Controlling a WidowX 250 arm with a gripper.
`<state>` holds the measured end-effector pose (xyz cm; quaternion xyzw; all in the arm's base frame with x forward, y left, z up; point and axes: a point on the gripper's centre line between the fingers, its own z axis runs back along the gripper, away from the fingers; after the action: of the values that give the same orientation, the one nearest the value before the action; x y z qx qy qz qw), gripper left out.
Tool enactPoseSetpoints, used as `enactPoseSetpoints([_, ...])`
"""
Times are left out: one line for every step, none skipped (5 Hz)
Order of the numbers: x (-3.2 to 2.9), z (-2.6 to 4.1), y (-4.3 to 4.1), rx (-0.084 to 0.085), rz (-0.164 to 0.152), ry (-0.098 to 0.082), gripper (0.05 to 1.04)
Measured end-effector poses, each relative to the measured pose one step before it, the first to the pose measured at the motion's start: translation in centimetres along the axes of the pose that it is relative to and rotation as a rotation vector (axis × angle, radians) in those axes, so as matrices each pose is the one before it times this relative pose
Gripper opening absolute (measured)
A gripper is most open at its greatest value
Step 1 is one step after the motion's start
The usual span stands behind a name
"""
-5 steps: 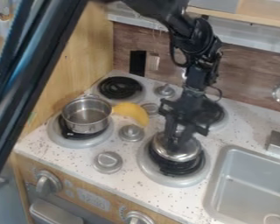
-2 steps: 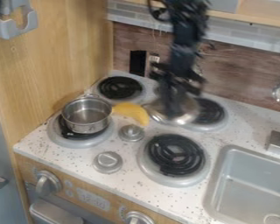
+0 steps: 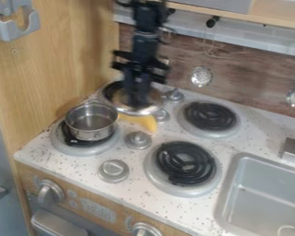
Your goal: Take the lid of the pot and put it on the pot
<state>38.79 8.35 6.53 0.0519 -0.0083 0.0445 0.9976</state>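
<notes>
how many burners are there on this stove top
4: the front-left burner, under the pot; the back-left burner, partly hidden behind the raised lid; the back-right burner; and the front-right burner, nearest the sink.

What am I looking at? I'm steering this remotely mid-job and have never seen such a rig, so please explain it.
The machine is a black robot arm, coming in from the top edge and ending in a two-finger claw. Every picture is from one fixed camera looking down at a slant on a toy stovetop. The claw holds the metal lid up in the air, just right of the pot in the picture. The pot stands open on the front left burner. Partly behind the lid lies a yellow thing. At lower right is the sink.
</notes>
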Motion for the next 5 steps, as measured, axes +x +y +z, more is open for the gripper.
enactPoseSetpoints([-0.891, -1.540, 3.304, 0.0130, 0.0927, 0.0507, 0.238])
enactPoseSetpoints([-0.037, -2.463, 1.591, 0.0077, 0.0426, 0.0785, 0.237])
enactPoseSetpoints([0.164, -1.749, 0.313, 0.0264, 0.0108, 0.0675, 0.238])
enactPoseSetpoints([1.064, -0.621, 0.363, 0.0219, 0.0255, 0.0201, 0.237])
enactPoseSetpoints([1.001, 0.096, 0.139, -0.0060, 0.0158, -0.0154, 0.237])
